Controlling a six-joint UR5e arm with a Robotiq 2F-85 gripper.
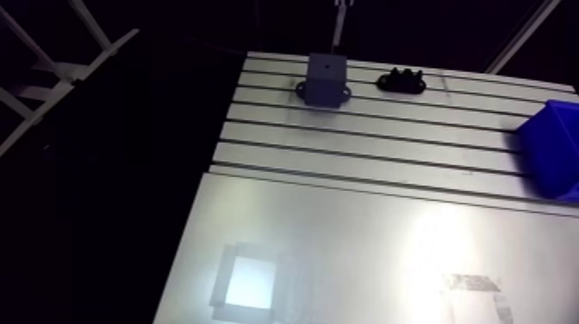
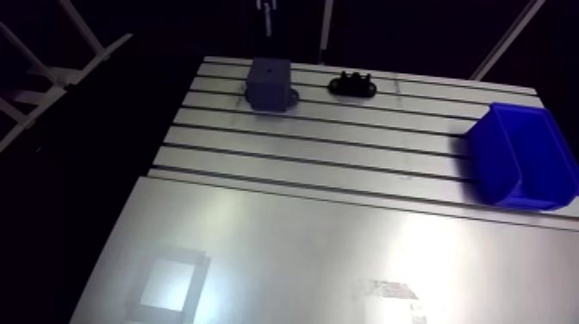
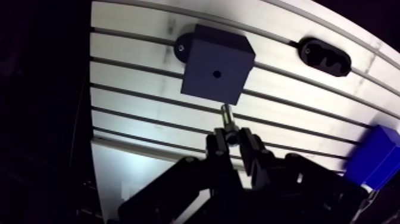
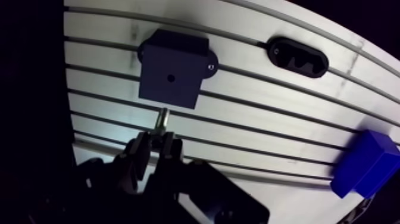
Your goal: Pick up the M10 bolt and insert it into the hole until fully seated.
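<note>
In the wrist view my gripper (image 3: 233, 138) is shut on the M10 bolt (image 3: 227, 116). The bolt's metal shank sticks out ahead of the fingertips. Just ahead of the bolt tip stands a dark grey square block (image 3: 216, 64) with a small round hole (image 3: 216, 74) in the middle of its top face. The tip lies at the block's near edge, short of the hole. The block is bolted to the slotted table (image 1: 362, 138) by two side lugs. In the arm view the block (image 1: 326, 77) stands near the table's far edge, and the gripper is at the top of that view.
A black fixture (image 3: 324, 56) with notches sits to the right of the block, also at the far edge (image 1: 401, 81). A blue bin (image 2: 521, 155) stands at the table's right side. A smooth metal sheet (image 2: 301, 250) covers the near half of the table.
</note>
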